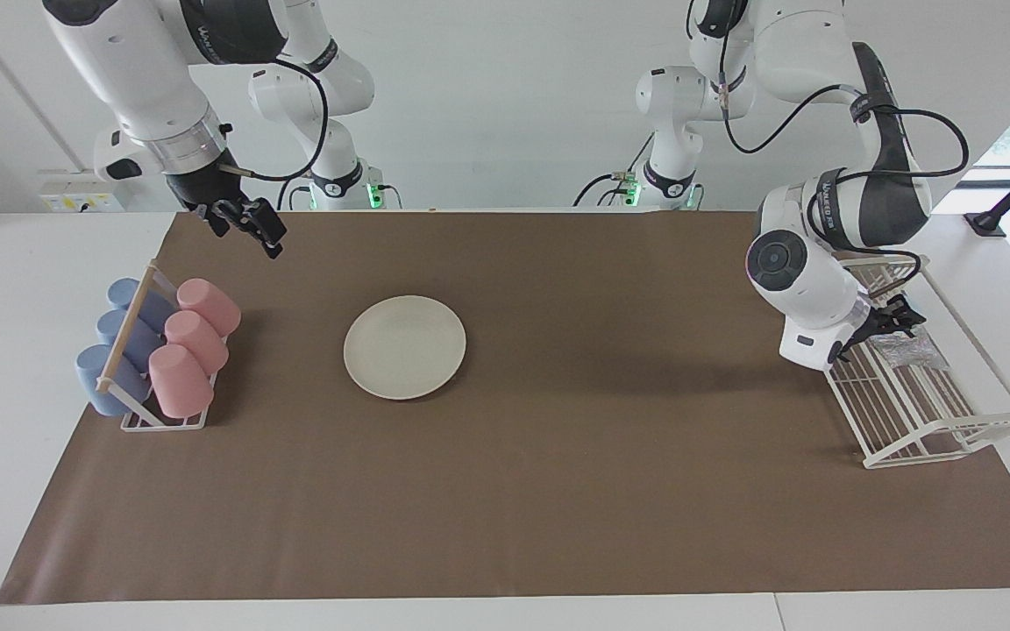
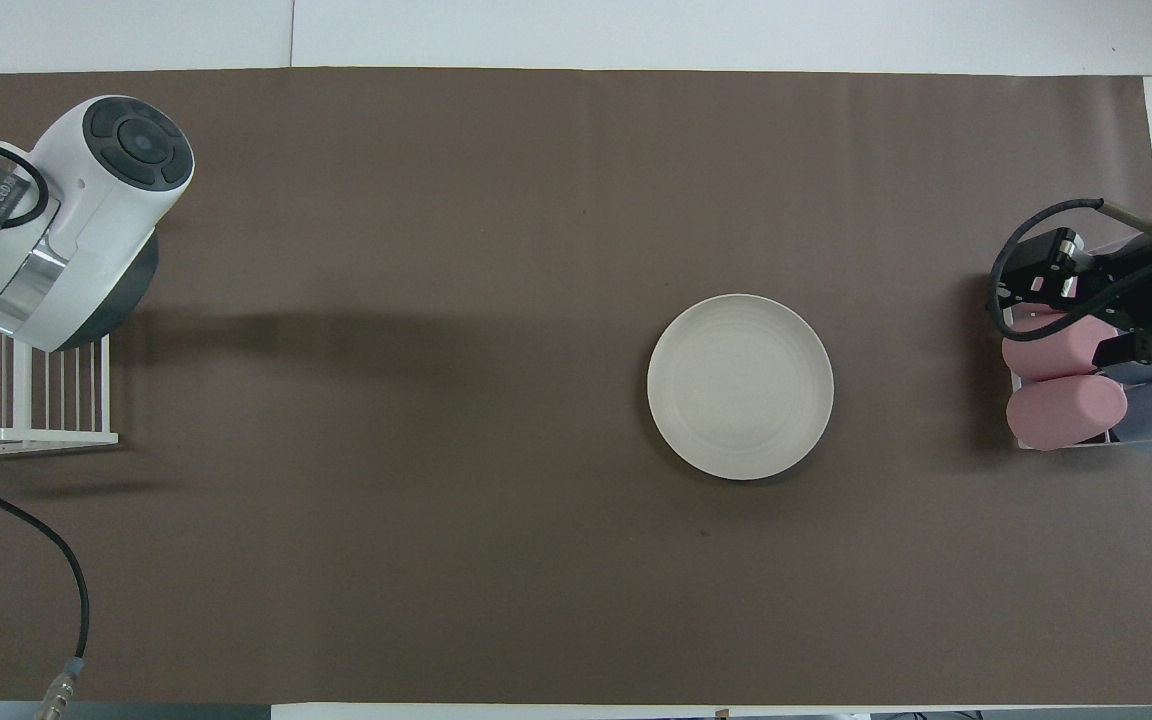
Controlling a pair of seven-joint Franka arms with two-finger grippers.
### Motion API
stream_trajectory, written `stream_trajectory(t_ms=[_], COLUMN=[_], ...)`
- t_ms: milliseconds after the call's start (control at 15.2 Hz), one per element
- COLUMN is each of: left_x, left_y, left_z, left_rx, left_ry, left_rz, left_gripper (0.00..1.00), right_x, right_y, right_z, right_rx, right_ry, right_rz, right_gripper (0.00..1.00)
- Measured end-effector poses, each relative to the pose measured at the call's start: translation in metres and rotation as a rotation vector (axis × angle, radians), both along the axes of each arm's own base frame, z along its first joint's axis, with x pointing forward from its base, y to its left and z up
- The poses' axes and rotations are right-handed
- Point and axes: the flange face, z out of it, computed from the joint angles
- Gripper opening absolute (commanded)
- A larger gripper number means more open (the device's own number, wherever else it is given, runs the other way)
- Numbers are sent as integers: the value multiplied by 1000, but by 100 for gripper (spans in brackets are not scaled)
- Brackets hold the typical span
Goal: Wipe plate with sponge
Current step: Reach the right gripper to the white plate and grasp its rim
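Two items for wiping. The round cream-white plate is lying centre-left on the brown-covered counter; the silvery wrinkled mesh sponge is sitting in the white wire rack, mid-right, where the left gripper, jaws spread, is reaching. The right gripper, spread too, is hovering upper left.

Bare mat around plate

1 camera sits high across the table, facing the 2 robots and looking down at a slant from some way off. The other hangs above the robots' end, looking steeply down. Both share the brown mat, the plate, the cup rack and the white wire rack, turned half around.
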Motion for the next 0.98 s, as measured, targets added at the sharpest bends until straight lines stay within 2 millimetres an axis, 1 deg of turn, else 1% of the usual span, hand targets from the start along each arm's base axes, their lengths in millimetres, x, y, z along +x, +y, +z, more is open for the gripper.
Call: stream_trajectory(t_ms=[66, 131, 262, 328, 459, 525, 590, 656, 721, 984], left_x=[0, 0, 0, 0, -1, -1, -2, -2, -3, -3], left_y=[2, 3, 3, 3, 5, 6, 8, 10, 13, 18], left_z=[-4, -7, -10, -11, -12, -12, -13, -13, -13, -15], left_rx=[5, 8, 13, 14, 17, 20, 23, 26, 29, 34], left_ry=[-4, -4, -6, -5, -2, 0, 0, -2, -3, -17], left_rz=[9, 15, 20, 21, 27, 33, 41, 50, 57, 78], left_gripper=[100, 100, 100, 98, 90, 84, 78, 77, 70, 20], right_x=[0, -1, -4, -6, -12, -14, -15, -15, -16, -20], right_y=[6, 17, 45, 60, 91, 101, 108, 111, 114, 128], right_z=[0, 0, 1, 1, 2, 3, 4, 4, 5, 5], right_rx=[-3, -7, -17, -22, -12, -3, 5, 9, 11, 0], right_ry=[2, 4, 8, 10, 21, 27, 30, 32, 35, 44], right_rz=[-48, -94, -209, -276, -393, -440, -478, -509, -539, -657], right_gripper=[100, 100, 100, 100, 100, 100, 100, 100, 100, 100])
